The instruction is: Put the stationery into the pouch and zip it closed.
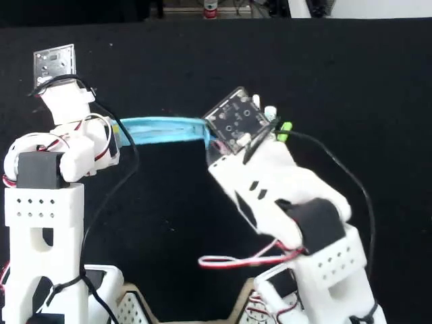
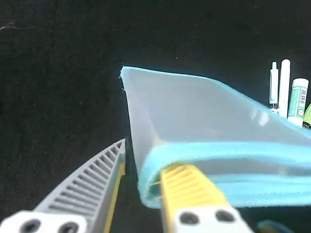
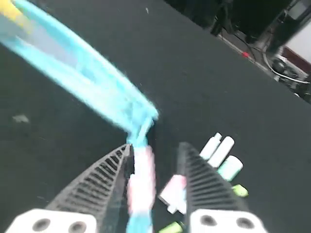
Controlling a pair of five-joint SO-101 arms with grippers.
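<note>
Both ends of the pouch (image 1: 165,129), upper middle of the frame, sit in my spread fingers, my left gripper (image 2: 143,155) with one jaw under its lip, my right gripper (image 3: 155,145) around its tip, and the stationery (image 2: 286,92) lies outside, just beside it.

Left arm (image 1: 64,145): at 9 o'clock, wrist pointing toward 3 o'clock.
Left tool (image 2: 146,158): jaws apart.
Right arm (image 1: 283,196): at 5 o'clock, leaning toward 11 o'clock.
Right tool (image 3: 155,148): jaws apart.

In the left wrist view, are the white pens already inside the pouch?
No, the white pens lie on the black table beside the pouch, outside it.
</note>
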